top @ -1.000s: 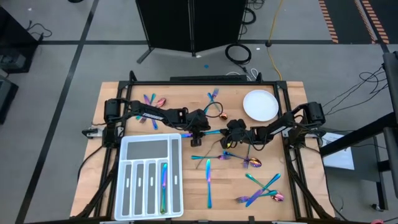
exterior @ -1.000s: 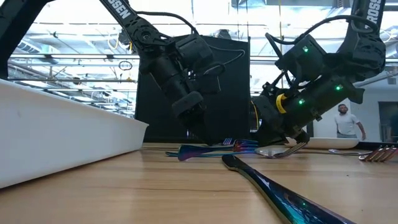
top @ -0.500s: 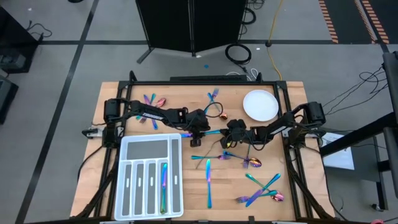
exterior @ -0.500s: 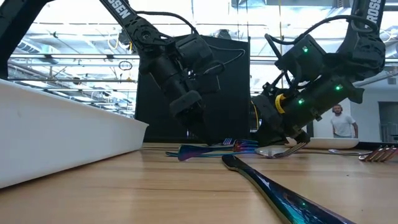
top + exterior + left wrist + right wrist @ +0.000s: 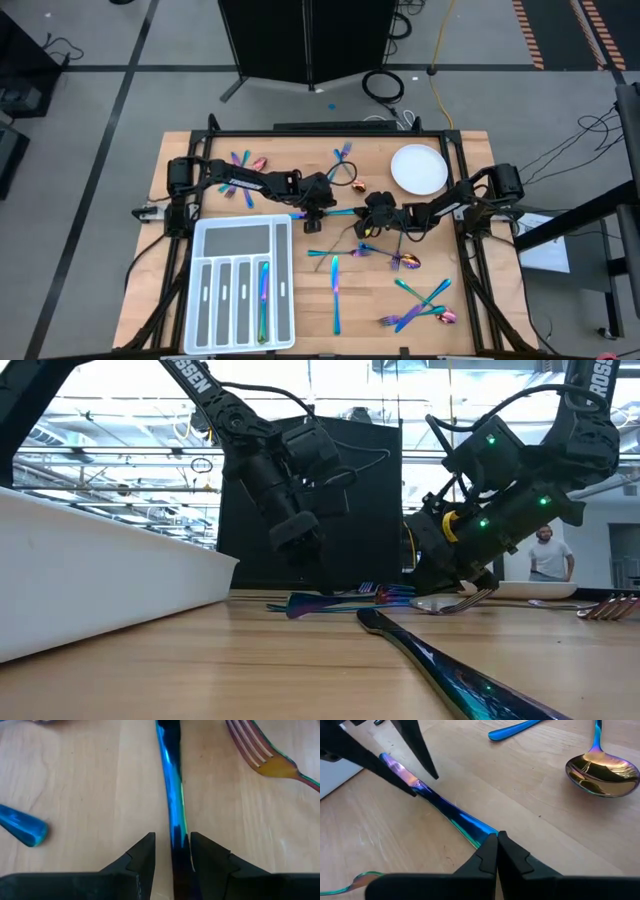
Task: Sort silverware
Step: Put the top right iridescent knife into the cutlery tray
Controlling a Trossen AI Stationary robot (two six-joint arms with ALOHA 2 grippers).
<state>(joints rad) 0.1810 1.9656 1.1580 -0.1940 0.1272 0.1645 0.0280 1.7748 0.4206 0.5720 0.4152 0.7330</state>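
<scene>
The left jaws stand a little apart with a slim blue-teal utensil running straight out between them, its handle end in the gap — whether the pads actually pinch it I cannot tell from the left wrist view. The right jaws are closed on the other end of that same piece, as the right wrist view shows, with the left arm's dark fingers at its far end. So both arms meet on one utensil in the middle of the tabletop, and its long axis lies left to right, in line between the two. The left arm looks the one to carry it, being nearer the white tray, which sits at the near left with one rainbow piece already in a slot; the right would first have to let go. Further silverware lies scattered: a spoon and a fork close by, a cluster at near right, others at far left beyond the arms.
</scene>
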